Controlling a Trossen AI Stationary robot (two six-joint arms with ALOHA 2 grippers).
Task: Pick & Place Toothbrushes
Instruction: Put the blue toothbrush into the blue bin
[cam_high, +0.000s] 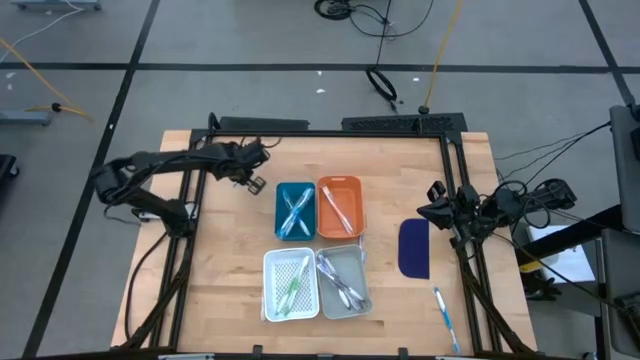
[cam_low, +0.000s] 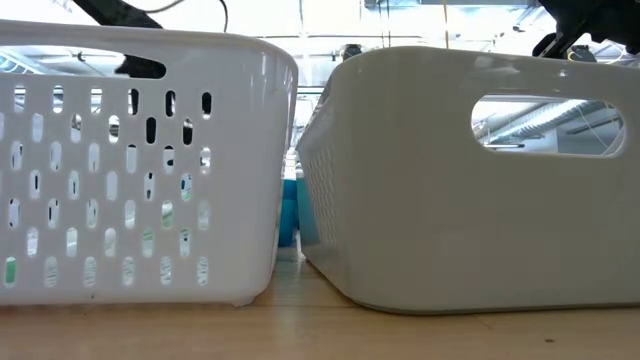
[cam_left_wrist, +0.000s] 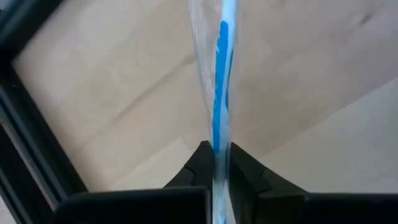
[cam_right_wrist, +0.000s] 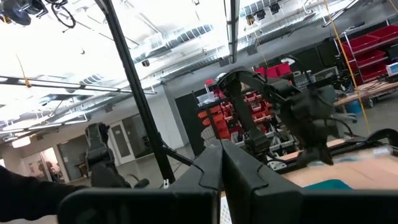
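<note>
My left gripper (cam_left_wrist: 221, 155) is over the table's far left part, left of the blue tray (cam_high: 295, 210), shut on a blue-and-white toothbrush (cam_left_wrist: 221, 74) in a clear wrapper. Toothbrushes lie in the blue tray, the orange tray (cam_high: 340, 207), the white tray (cam_high: 290, 283) and the grey tray (cam_high: 343, 280). One blue toothbrush (cam_high: 445, 315) lies flat on the table near the front right. My right gripper (cam_right_wrist: 221, 158) waits shut at the table's right edge (cam_high: 440, 200), raised and pointing out into the room. My left gripper pinches the toothbrush's handle (cam_left_wrist: 219, 140) between its two fingers. The fingers point steeply down at the table, and the brush lies across them. Its far end leaves the picture, so I cannot tell whether it touches the wood.
A dark blue oblong pad (cam_high: 414, 248) lies right of the trays. In the low view the white tray (cam_low: 140, 170) and grey tray (cam_low: 470, 180) fill the front. The black frame rail (cam_left_wrist: 25, 130) runs close to my left gripper. Bare wood lies left of the trays.
</note>
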